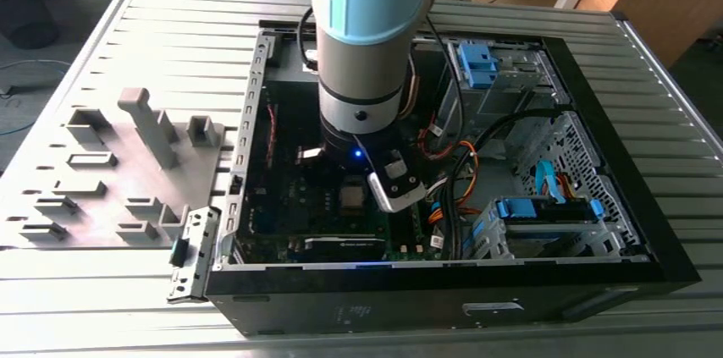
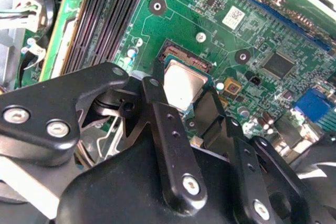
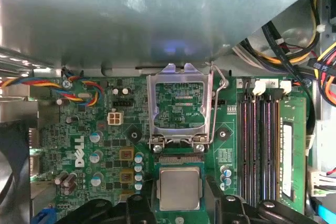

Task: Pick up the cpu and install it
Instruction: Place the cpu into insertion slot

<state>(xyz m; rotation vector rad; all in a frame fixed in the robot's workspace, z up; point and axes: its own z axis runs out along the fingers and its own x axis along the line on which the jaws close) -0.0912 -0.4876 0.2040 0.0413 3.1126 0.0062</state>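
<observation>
You had the black two-fingered gripper (image 3: 181, 199) clamped on the small, square, silver-topped cpu (image 3: 179, 188) just over the open socket (image 3: 178, 159) of the green motherboard (image 3: 63, 129), where any tilt or offset risked bending contact pins.

A robotics lab or workshop. An open computer case (image 1: 452, 294) lies on a slatted metal workbench (image 1: 169, 45) under a robot arm (image 1: 367, 28), with grey part fixtures (image 1: 152, 134) beside it.
</observation>
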